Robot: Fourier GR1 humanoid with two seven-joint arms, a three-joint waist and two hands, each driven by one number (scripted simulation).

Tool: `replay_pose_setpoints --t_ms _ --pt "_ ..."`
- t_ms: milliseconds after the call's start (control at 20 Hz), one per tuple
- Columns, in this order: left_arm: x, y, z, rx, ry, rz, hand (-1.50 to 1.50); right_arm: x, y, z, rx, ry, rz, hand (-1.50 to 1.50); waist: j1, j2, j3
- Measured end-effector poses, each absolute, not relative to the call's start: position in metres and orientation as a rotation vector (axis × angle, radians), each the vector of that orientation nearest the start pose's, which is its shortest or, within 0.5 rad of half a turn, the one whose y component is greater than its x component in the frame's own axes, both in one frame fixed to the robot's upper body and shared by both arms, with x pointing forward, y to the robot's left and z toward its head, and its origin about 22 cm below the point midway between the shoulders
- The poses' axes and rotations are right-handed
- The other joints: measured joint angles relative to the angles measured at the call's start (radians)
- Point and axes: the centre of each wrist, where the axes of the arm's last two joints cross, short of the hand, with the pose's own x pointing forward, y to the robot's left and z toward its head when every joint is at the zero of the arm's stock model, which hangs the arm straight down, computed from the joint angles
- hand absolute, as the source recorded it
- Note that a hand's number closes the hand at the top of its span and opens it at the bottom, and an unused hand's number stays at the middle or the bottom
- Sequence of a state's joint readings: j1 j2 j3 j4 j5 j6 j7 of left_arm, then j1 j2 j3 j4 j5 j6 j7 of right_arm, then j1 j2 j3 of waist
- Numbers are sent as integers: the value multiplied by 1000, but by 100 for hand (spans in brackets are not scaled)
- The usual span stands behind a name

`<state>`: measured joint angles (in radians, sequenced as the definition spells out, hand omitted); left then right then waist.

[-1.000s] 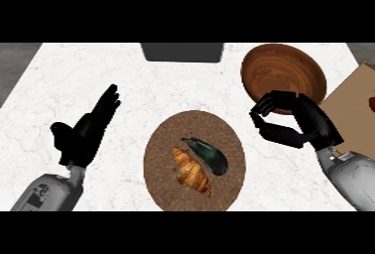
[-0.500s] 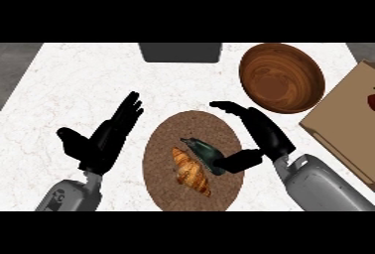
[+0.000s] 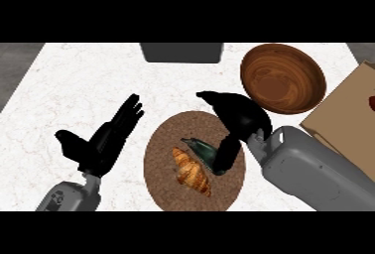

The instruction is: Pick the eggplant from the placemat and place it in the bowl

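Observation:
A dark green eggplant (image 3: 199, 148) lies on the round brown placemat (image 3: 162, 163), beside a croissant (image 3: 192, 171). My right hand (image 3: 239, 117) hovers over the mat's right part. Part of the hand reaches down along the eggplant's right side and hides that end. The eggplant's left side shows no fingers on it. The wooden bowl (image 3: 282, 77) stands at the back right, with nothing in it. My left hand (image 3: 107, 140) rests open left of the mat, fingers up.
A dark grey box (image 3: 181, 52) sits at the counter's back edge. A light wooden board (image 3: 343, 115) lies at the right with a red thing (image 3: 371, 101) at the picture's edge. White counter spreads to the left.
My right hand came from beside the bowl to the placemat and now hovers above the eggplant's right side. My left hand shifted slightly toward the mat. The eggplant has not moved.

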<state>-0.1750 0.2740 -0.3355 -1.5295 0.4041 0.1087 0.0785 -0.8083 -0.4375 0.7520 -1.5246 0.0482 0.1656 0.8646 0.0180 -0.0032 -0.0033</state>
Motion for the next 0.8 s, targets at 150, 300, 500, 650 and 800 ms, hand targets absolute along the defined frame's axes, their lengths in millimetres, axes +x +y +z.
replay_pose_setpoints --t_ms 150,300,500,650,800 --pt "269 195 28 -281 -1481 -153 0 314 -71 155 -440 -1028 1328 -150 0 2 1" --pt "272 197 25 -280 -1481 -149 0 324 -51 153 -406 -955 1339 -150 0 5 1" --pt "268 198 24 -280 -1485 -145 0 336 -36 144 -399 -861 1350 -150 1 4 2" --pt "267 199 23 -282 -1485 -143 0 338 -29 128 -415 -792 1365 -150 -2 4 2" --pt "268 203 26 -278 -1488 -142 0 346 -33 120 -425 -738 1373 -150 -6 4 2"
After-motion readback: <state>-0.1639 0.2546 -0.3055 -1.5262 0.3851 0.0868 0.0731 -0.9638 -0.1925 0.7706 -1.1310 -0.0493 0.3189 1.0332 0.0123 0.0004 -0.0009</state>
